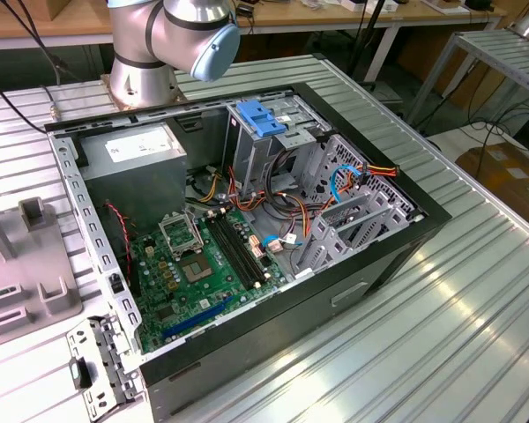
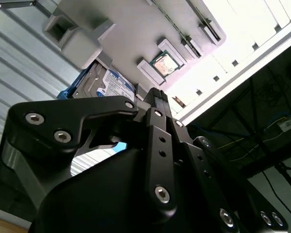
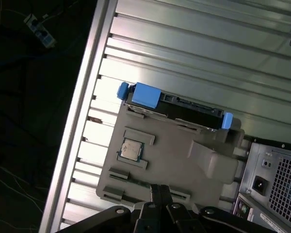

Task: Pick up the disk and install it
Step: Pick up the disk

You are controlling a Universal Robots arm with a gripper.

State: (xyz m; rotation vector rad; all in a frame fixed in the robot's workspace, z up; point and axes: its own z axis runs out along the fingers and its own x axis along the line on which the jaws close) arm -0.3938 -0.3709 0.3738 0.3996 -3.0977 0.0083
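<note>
Gripper fingers together, over grey tray (disk at its edge)

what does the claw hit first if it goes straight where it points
Probably the grey holder tray, at its middle part; the disk sits along one edge. Depth is unclear.

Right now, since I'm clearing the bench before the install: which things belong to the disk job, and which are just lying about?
Job: disk, gripper, open computer case.
Lying about: processor chip, grey holder under the disk.
</note>
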